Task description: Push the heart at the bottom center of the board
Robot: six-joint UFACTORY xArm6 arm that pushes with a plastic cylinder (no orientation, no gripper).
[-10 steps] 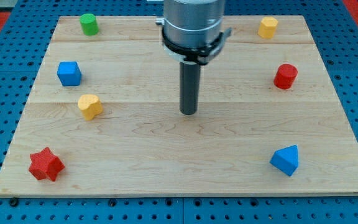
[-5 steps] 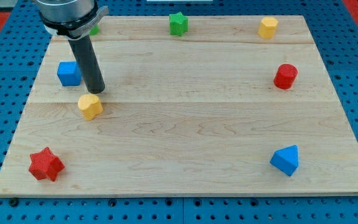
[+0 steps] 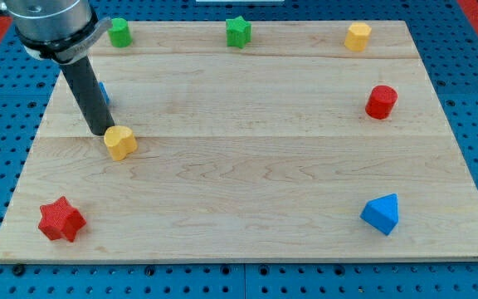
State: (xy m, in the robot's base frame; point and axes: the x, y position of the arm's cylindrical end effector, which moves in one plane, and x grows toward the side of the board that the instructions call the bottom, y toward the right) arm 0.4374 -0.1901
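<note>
The yellow heart lies at the left of the wooden board, about mid-height. My tip stands just to the heart's upper left, touching or nearly touching it. The rod rises from there to the view's top left and hides most of the blue block behind it.
A green cylinder, a green star and a yellow block stand along the top edge. A red cylinder is at the right. A blue wedge-like block is at the bottom right, a red star at the bottom left.
My tip has moved from the board's middle to the left, passed above the heart, and now stands at its upper left. The heart has barely moved.
</note>
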